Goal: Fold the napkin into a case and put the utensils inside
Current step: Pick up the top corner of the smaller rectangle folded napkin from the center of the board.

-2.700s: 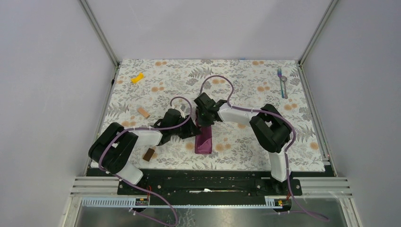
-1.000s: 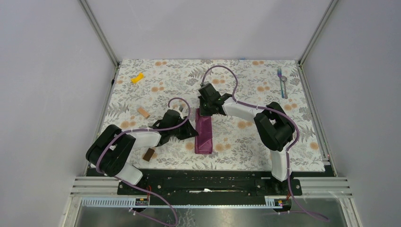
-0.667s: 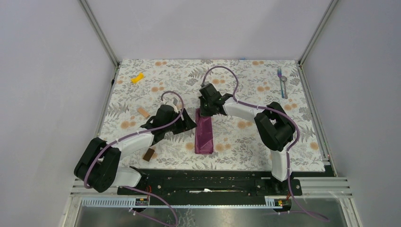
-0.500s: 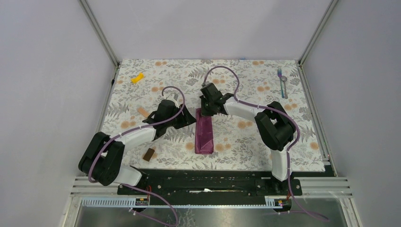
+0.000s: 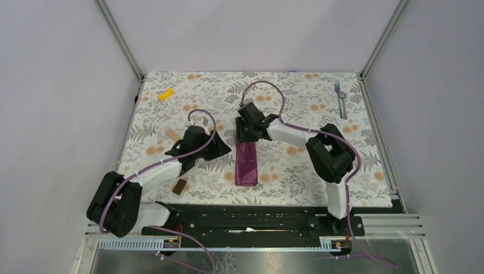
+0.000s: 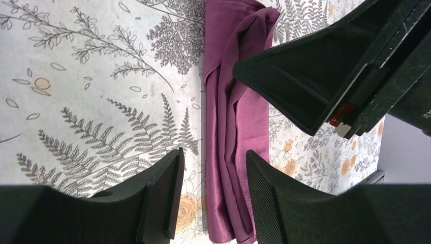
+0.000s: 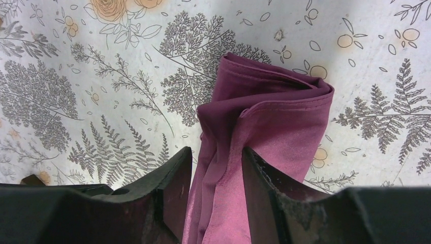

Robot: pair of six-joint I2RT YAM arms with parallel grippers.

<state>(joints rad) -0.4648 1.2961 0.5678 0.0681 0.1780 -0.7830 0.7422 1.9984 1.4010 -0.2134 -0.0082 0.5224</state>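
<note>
The napkin (image 5: 246, 165) lies folded as a slim plum-magenta strip, the case, at the middle of the mat, running near to far. My right gripper (image 5: 245, 136) is over its far end. In the right wrist view the gripper (image 7: 216, 195) is open and cloth folds (image 7: 274, 117) lie between its fingers. My left gripper (image 5: 222, 147) is open just left of the strip. In its wrist view the gripper (image 6: 211, 198) is open above the strip (image 6: 234, 127). The fork and spoon (image 5: 341, 103) lie together at the far right of the mat.
A yellow piece (image 5: 166, 94) lies at the far left. A tan block (image 5: 173, 135) sits left of my left arm and a brown block (image 5: 180, 186) near the front left. Metal frame posts and grey walls close in the floral mat (image 5: 297, 171).
The right gripper let go of the napkin and rose. The left arm then drew back to the left, away from the strip.
</note>
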